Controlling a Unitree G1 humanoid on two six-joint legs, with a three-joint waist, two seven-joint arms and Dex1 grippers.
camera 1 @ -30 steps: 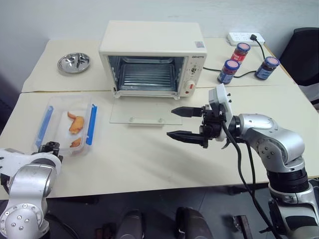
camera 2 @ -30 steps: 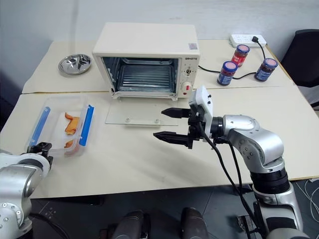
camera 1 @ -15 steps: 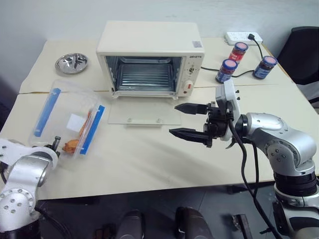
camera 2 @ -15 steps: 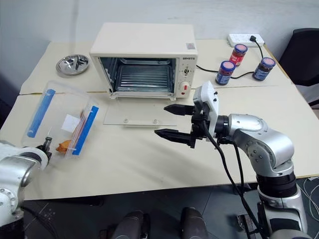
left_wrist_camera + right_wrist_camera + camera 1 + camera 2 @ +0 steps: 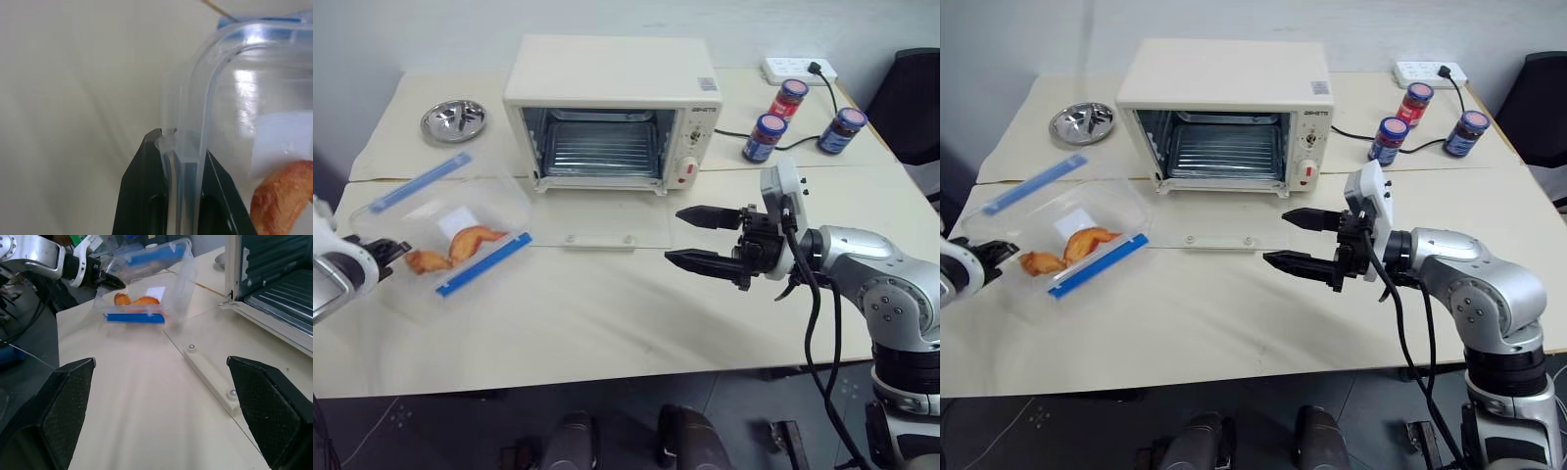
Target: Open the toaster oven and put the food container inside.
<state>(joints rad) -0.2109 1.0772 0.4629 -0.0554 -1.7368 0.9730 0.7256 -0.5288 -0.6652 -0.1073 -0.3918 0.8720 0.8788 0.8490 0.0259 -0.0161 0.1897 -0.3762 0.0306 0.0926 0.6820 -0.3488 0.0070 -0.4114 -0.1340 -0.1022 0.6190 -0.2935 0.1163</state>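
Observation:
The cream-white toaster oven (image 5: 612,108) stands at the back middle of the table. Its glass door (image 5: 607,223) lies open and flat in front of it, and the wire rack shows inside. The food container (image 5: 450,230), clear with blue clips and orange-brown food pieces, hangs tilted above the table at the left. My left gripper (image 5: 389,251) is shut on its rim; in the left wrist view both black fingers (image 5: 142,196) pinch the clear edge (image 5: 188,147). My right gripper (image 5: 674,235) hovers open and empty right of the door, pointing left toward the container (image 5: 146,289).
A round steel bowl (image 5: 456,119) sits at the back left. Three jars (image 5: 764,137) and a power strip (image 5: 798,70) with its cable lie right of the oven. A black chair (image 5: 915,108) stands past the table's right edge.
My left gripper closed on the container's rim, lifted it off the table and rolled, so the box now hangs tilted. The right gripper stayed open and drifted slightly right.

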